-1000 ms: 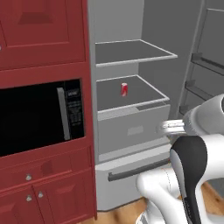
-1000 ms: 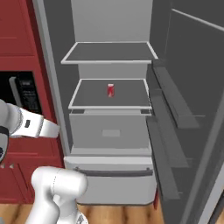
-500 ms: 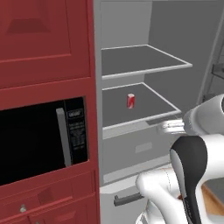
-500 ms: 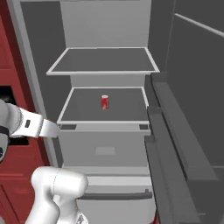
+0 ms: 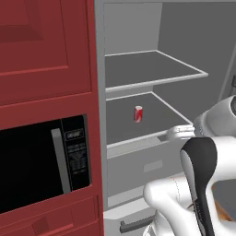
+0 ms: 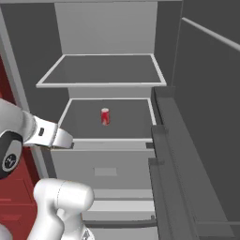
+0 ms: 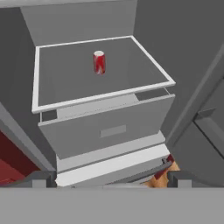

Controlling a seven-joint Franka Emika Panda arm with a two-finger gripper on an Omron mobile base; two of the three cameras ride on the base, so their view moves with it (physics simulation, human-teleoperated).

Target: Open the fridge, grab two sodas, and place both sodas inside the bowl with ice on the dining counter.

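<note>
The fridge (image 5: 184, 46) (image 6: 108, 28) (image 7: 78, 22) stands open, its door (image 6: 206, 117) swung out to the right. One red soda can (image 5: 138, 114) (image 6: 105, 116) (image 7: 99, 62) stands upright near the middle of the lower glass shelf (image 7: 65, 78). My gripper (image 7: 111, 178) is open with nothing between its widely spread fingertips (image 7: 41, 179). It hovers in front of the fridge, short of the shelf's front edge and well apart from the can. The bowl with ice and the dining counter are out of view.
A black microwave (image 5: 41, 161) sits in red cabinets (image 5: 46, 46) left of the fridge. An upper glass shelf (image 6: 101, 70) lies above the can. A closed grey drawer (image 7: 109, 127) sits below it. Door shelves (image 6: 164, 140) jut out on the right.
Both base views have shifted and the fridge interior looms larger, so the base has driven closer. The can has stayed on its shelf. The gripper has stayed open.
</note>
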